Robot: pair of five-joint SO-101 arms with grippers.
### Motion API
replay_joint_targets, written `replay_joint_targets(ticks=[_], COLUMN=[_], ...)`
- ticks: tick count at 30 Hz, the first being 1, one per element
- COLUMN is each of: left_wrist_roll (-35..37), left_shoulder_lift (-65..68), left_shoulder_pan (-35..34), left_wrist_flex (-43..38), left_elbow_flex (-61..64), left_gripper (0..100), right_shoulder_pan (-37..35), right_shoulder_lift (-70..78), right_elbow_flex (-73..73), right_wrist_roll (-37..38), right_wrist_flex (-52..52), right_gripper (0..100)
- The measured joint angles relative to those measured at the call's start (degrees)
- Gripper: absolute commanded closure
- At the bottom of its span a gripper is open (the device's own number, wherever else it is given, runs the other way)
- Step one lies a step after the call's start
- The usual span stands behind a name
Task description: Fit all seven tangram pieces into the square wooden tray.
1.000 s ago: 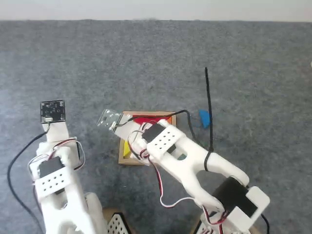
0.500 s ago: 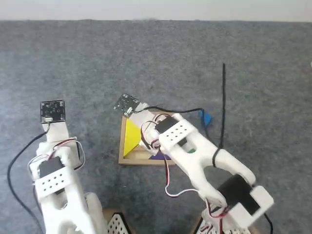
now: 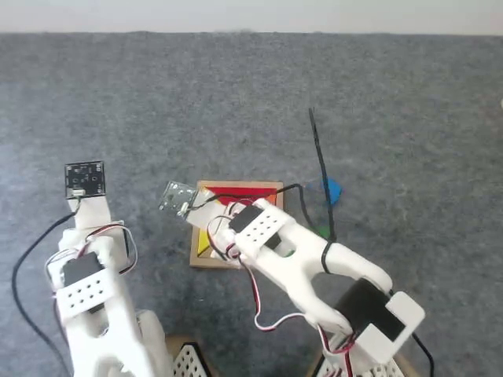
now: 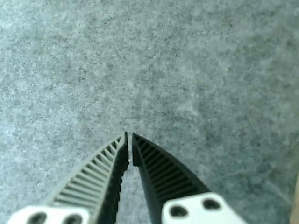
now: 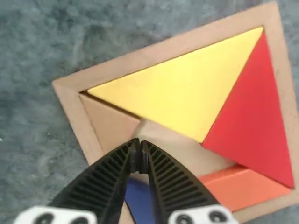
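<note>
A grey carpeted surface [image 3: 409,94] carries two white arms side by side. The right arm [image 3: 291,251] stretches from its base at the near edge diagonally out over a square wooden tray [image 3: 196,245], its wrist bent downward above the tray and covering much of it in the high view. The left arm [image 3: 86,290] sits folded close to its own base, well apart from the tray, its wrist pointed down at bare carpet.

In the right wrist view the tray [image 5: 70,100] holds a large yellow triangle [image 5: 182,91] along one side, a large red triangle [image 5: 254,116] touching its slanted edge, an orange piece [image 5: 243,184] just beside the red one, and a dark blue piece [image 5: 140,200] partly hidden behind the arm's tips. Bare wood shows near the middle, next to the yellow triangle.

The right fingers [image 5: 117,172] are pressed together, gripping nothing, tips poised over that bare wood. The left fingers [image 4: 107,168] are likewise drawn together and empty above the carpet. A small blue piece [image 3: 332,190] lies on the carpet, just outside the tray.
</note>
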Motion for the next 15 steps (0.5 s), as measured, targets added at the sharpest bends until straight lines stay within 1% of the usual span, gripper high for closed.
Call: replay_joint_targets(ticks=[3, 8, 11, 15], left_wrist_roll=[0.0, 0.0, 0.0, 0.0], left_shoulder_lift=[0.0, 0.0, 0.0, 0.0], left_shoulder_pan=[0.0, 0.0, 0.0, 0.0], left_wrist_flex=[0.0, 0.0, 0.0, 0.0], left_elbow_flex=[0.0, 0.0, 0.0, 0.0], left_gripper=[98, 98, 98, 98], right_shoulder_pan=[-1.1, -0.3, 2.5, 7.6], right_shoulder_lift=[0.0, -0.7, -6.2, -17.4], right_elbow_flex=[0.0, 0.0, 0.1, 1.1], right_wrist_roll=[0.1, 0.2, 0.3, 0.4], right_wrist_flex=[0.0, 0.9, 4.9, 11.3], right_gripper=[99.1, 99.1, 99.1, 99.1])
